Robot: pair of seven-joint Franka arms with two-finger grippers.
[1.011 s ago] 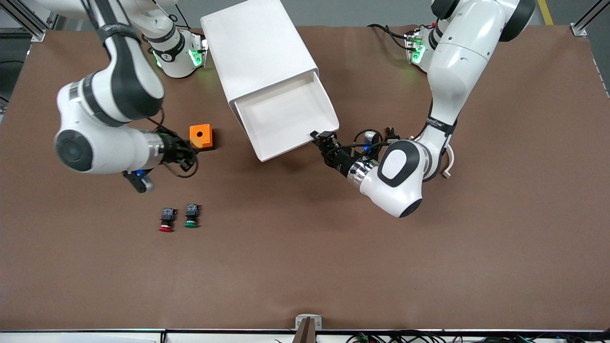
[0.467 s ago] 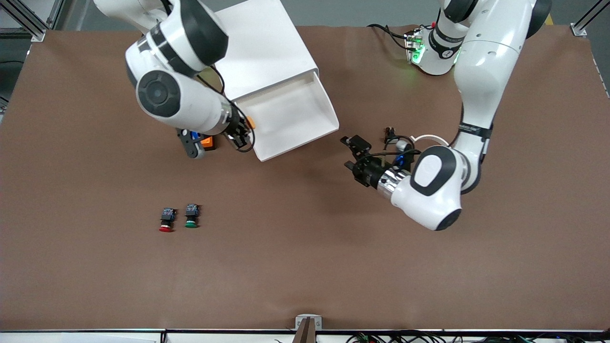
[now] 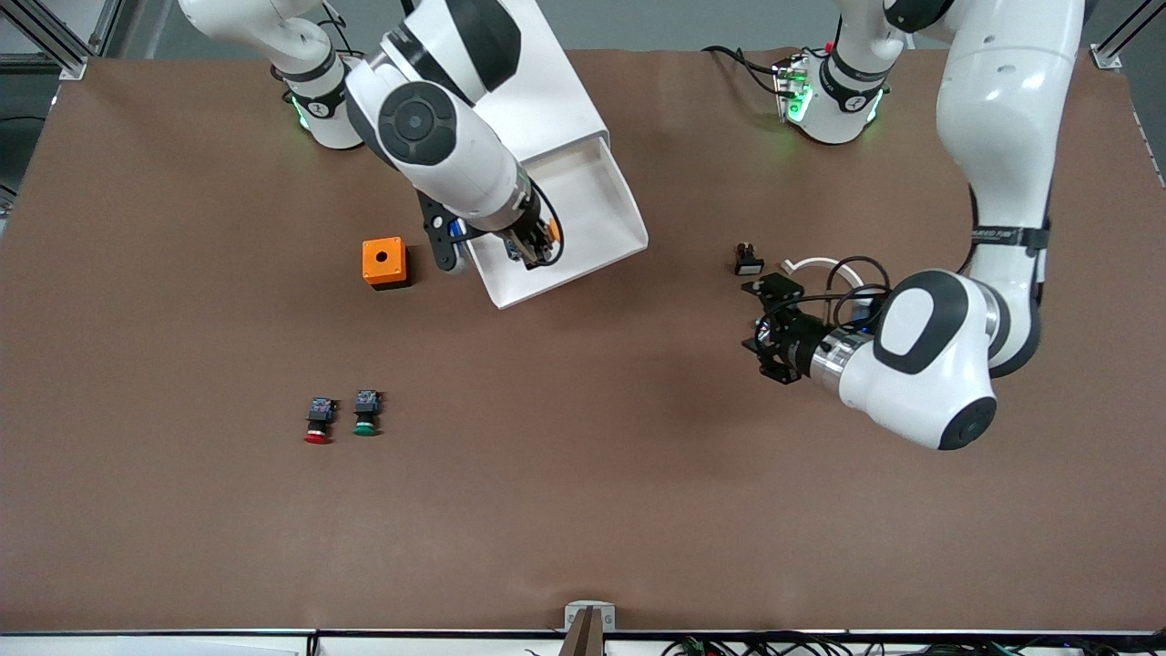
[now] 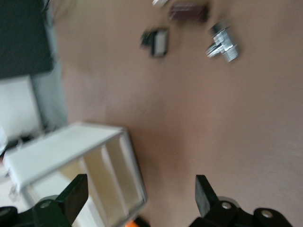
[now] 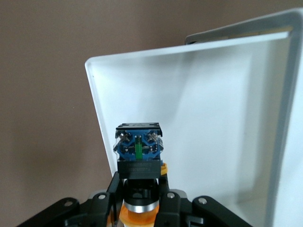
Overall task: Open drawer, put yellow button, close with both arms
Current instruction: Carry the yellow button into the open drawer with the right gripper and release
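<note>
A: Where's the yellow button [image 5: 139, 163]?
B: Clamped in the right gripper [image 3: 536, 248], over the open drawer [image 3: 597, 196].
A: And the left gripper [image 3: 763, 330]?
B: Fingers apart, empty, over bare table. Lower the button well inside the tray before letting go.

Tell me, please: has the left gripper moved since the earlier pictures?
Yes. The left gripper, now open, has drawn away from the drawer toward the left arm's end of the table.

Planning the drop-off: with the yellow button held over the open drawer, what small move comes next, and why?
Probably lower the right gripper slightly, then open it. It is shut on the yellow button, which hangs over the drawer tray, already pulled out. The left gripper waits open, off to the side.
</note>
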